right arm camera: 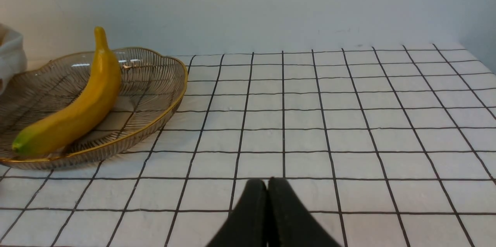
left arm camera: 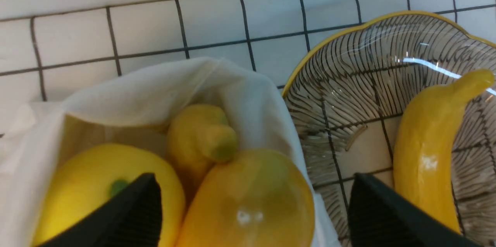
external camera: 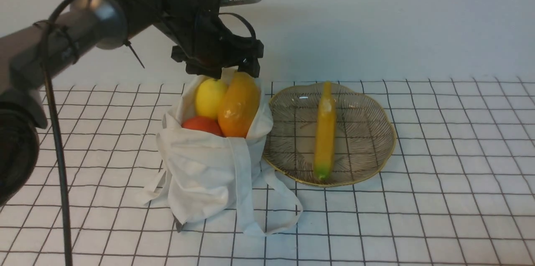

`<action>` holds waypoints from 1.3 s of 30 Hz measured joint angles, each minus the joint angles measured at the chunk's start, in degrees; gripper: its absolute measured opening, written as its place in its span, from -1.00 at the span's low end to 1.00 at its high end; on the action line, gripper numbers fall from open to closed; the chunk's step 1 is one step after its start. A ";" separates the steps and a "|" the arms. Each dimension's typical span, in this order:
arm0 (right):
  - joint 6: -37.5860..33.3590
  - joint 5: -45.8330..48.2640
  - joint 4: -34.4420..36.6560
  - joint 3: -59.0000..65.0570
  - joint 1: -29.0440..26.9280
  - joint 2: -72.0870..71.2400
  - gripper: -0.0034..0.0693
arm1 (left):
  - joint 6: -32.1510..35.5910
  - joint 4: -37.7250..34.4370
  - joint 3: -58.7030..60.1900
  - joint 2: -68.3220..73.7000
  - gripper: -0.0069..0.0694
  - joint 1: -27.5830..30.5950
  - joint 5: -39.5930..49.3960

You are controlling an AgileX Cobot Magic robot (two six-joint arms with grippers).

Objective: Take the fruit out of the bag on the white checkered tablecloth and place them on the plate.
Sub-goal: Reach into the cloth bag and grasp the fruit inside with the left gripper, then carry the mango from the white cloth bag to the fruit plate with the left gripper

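The left end effector [external camera: 228, 72] hangs directly over the mouth of the bag [external camera: 205, 174] with its jaws spread wide and nothing between them yet. In the left wrist view one finger sits over the lemon [left arm camera: 97, 185] and the other past the bag's edge toward the plate, so the gap brackets the top of the mango [left arm camera: 248, 200].

The mango looks like the next pick. It stands tallest and is the easiest to reach. A good grasp would come straight down, with the pads closing across the mango's narrower width below its rounded tip. The skin is glossy and will likely slip if pinched only at the crown. The finger on the lemon side needs to slide between the two fruits rather than land on the lemon, and the outer finger should clear the cloth rim so the bag is not lifted with the fruit.

The mango is a large orange-yellow oval, standing upright and leaning against the lemon, with a red-orange round fruit [external camera: 202, 125] below them. A green-tipped banana end [left arm camera: 201, 138] is tucked behind them.

Just beside the bag, the glass plate [external camera: 368, 128] holds one banana [external camera: 325, 132]. The right end effector [right arm camera: 267, 185] is closed and empty, low over the white checkered tablecloth [external camera: 439, 174] covering the surface.
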 joint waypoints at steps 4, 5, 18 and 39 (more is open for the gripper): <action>0.00 0.00 0.00 0.00 0.00 0.00 -0.95 | 0.00 -1.83 0.00 1.44 0.71 -0.05 -1.15; 0.00 0.00 0.00 0.00 0.00 0.00 -0.95 | 0.00 -2.58 0.00 2.07 0.71 -0.05 -1.52; 0.00 0.00 0.00 0.00 0.00 0.00 -0.95 | 2.63 -3.07 -0.54 2.66 0.22 -0.07 -1.44; 0.00 0.00 0.00 0.00 0.00 0.00 -0.95 | 10.53 -15.98 -11.25 -4.96 0.22 -6.42 12.53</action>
